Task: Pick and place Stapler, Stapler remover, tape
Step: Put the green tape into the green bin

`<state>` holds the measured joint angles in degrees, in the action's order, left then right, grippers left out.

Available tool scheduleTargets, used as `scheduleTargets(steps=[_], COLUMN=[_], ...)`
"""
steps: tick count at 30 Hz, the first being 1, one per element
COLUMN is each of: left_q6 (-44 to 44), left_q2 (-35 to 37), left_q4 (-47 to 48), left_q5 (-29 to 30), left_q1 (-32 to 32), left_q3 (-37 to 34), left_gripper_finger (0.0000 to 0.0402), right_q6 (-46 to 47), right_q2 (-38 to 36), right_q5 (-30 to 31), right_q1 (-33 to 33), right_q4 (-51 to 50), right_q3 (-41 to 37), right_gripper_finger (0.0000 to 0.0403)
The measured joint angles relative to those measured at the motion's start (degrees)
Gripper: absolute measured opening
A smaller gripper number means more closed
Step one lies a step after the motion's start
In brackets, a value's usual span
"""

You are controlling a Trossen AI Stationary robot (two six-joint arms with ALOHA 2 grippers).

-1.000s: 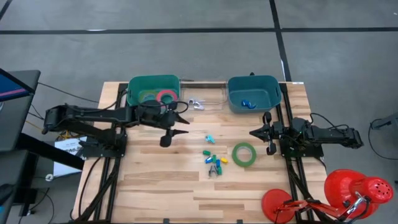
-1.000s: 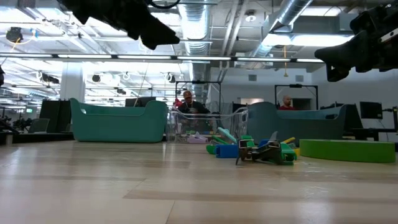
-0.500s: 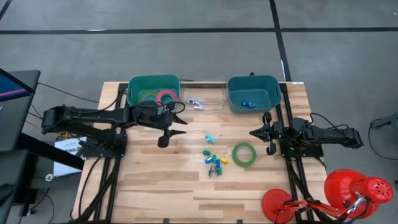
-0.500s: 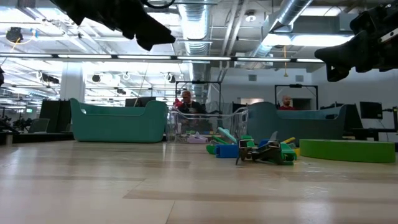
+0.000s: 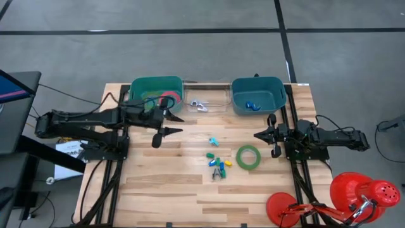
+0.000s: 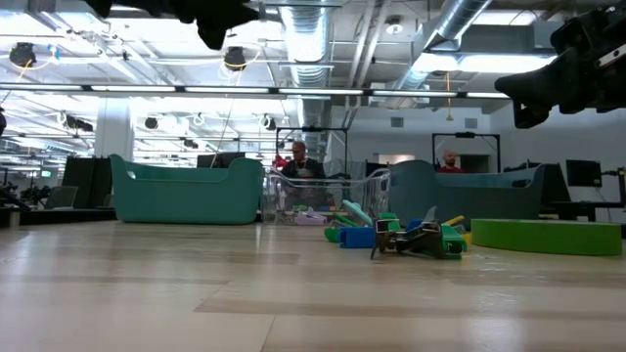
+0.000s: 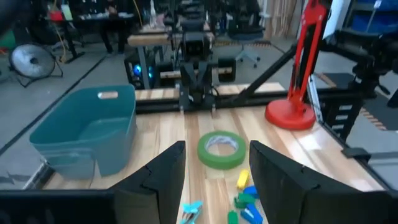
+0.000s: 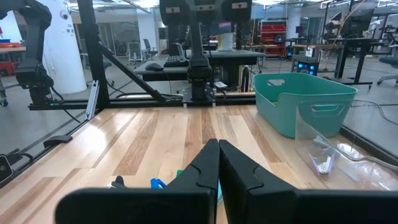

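Wooden table [image 5: 164,183] in the high view: the left gripper [image 5: 178,123] hangs just in front of the green bin [image 5: 135,88], fingers apart and holding nothing. One green tape roll [image 5: 249,156] lies flat on the table, near the right gripper [image 5: 258,135] — closed and empty. A pinkish red tape roll [image 5: 169,96] sits in the green bin.

Low view: the green roll lies at the right, beside the small coloured pieces [image 6: 401,235].

Left wrist view: the roll shows between the open fingers [image 7: 163,171], farther off.

Right wrist view: the fingers [image 8: 208,163] touch each other.

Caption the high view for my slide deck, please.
Left gripper open beside the green bin; one green tape roll remains on the table.
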<state>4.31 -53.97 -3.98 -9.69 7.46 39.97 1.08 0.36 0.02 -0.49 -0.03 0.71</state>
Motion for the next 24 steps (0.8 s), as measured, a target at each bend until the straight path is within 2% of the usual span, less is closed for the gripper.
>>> scheduleTargets(steps=[12,19,21,24], left_q6=[-0.33,-2.96,-3.14,-3.15], left_q2=[2.35,2.18,2.18,2.18], left_q4=[-0.14,-0.35,-0.35,-0.34], left_q5=[0.72,4.32,4.62,5.82], left_q1=[0.01,0.01,0.01,0.01], left_q3=[0.00,0.00,0.00,0.00], left_gripper_finger=[0.0168,0.0168,0.0168,0.0168], right_q6=[-0.02,0.03,2.62,11.24], right_q2=[0.00,0.00,-0.02,-0.02], right_q5=[0.00,0.04,0.01,0.02], right_q1=[-0.01,-0.02,0.11,0.13], right_q4=[0.00,1.99,4.87,9.91], right_q3=[-0.01,-0.07,-0.07,-0.07], right_gripper_finger=[0.0000,0.0000,0.0000,0.0000])
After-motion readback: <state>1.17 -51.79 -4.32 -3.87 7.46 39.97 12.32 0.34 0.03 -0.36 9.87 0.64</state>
